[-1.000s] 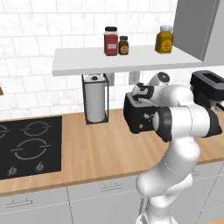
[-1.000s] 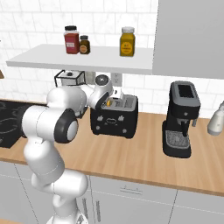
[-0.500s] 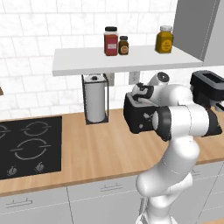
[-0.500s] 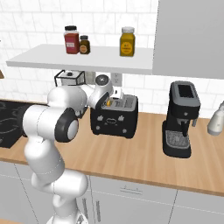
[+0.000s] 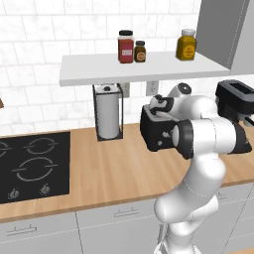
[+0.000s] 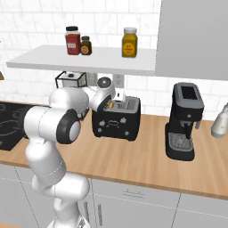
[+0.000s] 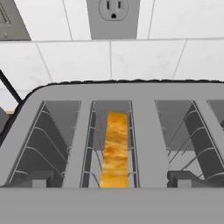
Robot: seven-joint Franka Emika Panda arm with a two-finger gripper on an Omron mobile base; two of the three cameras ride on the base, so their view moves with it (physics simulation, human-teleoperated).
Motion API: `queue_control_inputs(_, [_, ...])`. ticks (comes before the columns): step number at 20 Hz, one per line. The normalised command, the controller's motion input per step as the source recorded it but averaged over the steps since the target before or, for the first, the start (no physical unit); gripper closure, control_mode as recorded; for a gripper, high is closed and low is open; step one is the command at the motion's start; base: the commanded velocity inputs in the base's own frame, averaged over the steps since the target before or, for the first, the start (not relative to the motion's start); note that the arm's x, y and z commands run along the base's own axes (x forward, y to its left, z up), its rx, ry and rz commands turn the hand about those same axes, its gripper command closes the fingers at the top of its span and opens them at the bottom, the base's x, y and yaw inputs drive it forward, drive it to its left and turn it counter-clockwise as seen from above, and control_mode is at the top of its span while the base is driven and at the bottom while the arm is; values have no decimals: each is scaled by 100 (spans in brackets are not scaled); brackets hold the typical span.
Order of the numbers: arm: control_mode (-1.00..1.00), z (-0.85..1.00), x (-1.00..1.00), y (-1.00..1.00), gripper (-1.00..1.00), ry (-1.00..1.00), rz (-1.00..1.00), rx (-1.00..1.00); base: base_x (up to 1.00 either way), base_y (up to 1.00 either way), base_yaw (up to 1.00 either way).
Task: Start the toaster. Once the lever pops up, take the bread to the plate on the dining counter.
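Observation:
The black toaster point(image 5: 155, 133) point(image 6: 116, 124) stands on the wood worktop against the tiled wall. My gripper point(image 5: 159, 107) point(image 6: 113, 106) hovers directly over its top, pointing down, open and holding nothing. The hand view looks straight into the toaster's slots point(image 7: 144, 131). The bread point(image 7: 116, 148) sits upright in the second slot from the left as a tan, toasted edge, low between the wire guides. The plate and the dining counter are out of view.
A black coffee machine point(image 6: 183, 120) point(image 5: 236, 99) stands right of the toaster. A paper towel roll point(image 5: 108, 116) is on its left, and a black hob point(image 5: 30, 163) farther left. A shelf point(image 5: 144, 68) with jars hangs just above my hand. A wall outlet point(image 7: 113, 11) is behind the toaster.

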Motion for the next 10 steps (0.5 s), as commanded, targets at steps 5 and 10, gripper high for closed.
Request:
queue_control_inputs(5, [-100,-17,18,0,-100,1,0,0,0,0,0])
queue_control_inputs(10, [-100,-1,8,0,-100,0,0,0,0,0,0])
